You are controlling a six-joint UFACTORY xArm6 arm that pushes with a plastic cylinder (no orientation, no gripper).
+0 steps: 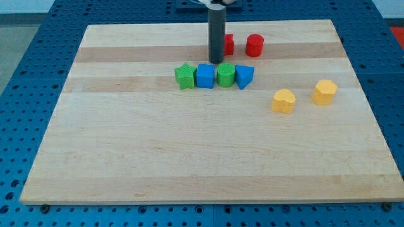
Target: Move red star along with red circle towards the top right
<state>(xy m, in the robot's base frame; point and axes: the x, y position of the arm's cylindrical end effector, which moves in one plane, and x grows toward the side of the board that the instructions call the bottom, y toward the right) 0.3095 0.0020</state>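
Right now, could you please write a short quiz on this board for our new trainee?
1. True or false: my tip rests at the view's left of the red star, close beside it.
2. Which block lies farthest toward the view's right? A) red circle B) blue cube C) the right-hand yellow block
3. Fill in: the row under the rod reads, from the view's left, green star, blue cube, green block, then a ____ block.

Key: 1 true; 2 C; 3 blue.
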